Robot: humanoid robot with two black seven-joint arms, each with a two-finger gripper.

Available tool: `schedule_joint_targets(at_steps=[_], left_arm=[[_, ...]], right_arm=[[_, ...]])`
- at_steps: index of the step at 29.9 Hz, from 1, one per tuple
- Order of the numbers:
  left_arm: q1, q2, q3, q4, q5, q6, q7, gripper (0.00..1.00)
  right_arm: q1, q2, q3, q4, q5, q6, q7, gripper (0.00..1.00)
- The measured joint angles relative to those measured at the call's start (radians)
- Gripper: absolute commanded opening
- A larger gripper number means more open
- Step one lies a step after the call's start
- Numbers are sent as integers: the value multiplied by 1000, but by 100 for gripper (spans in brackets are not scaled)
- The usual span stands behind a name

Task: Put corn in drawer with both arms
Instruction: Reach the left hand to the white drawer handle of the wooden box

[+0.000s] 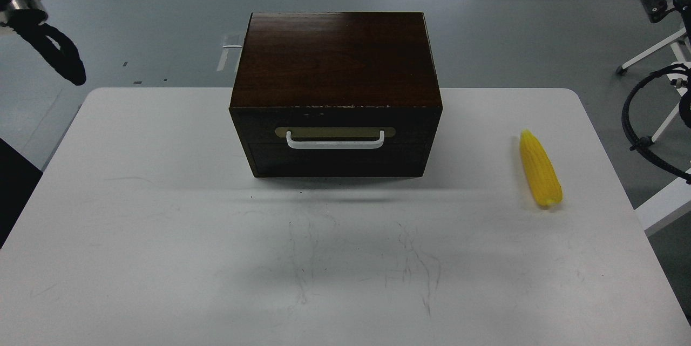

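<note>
While the drawer [336, 143] sits closed in its dark wooden box [334, 60], the corn [540, 169] lies loose on the white table [162, 216].
Box is mid-table toward the far edge, white handle [335, 142] facing the camera, chipped top edge above it. Corn is well right of the box, near the table's right edge, pointed tip away from the camera, nothing touching it. Left arm [43, 38] only partly visible at top-left, right arm [656, 114] at the right edge; neither pincer is in frame, so grip state can't be told.
</note>
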Motion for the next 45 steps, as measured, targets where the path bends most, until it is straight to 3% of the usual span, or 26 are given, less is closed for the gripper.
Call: schedule_joint_targets(at_steps=[4,7,21,32,45], left_arm=[[-23,-76,15,-29,232,0,-4,90],[-37,-135,53,-32,383,0,-30,90],[-135,-356,367,-15,898,1,-91,90],[-228,-357,624,3,1068,1,-136,90],[-210,-353,641,88,1089,57,-144,90]], right_arm=[[-5,-8,0,-2,0,0,0,100],[-6,-9,0,-3,0,0,0,100],[-8,-14,0,-10,0,0,0,100],[-9,-8,-5,-44,-1,0,0,100],[-8,-3,-7,-77,-2,0,0,100]])
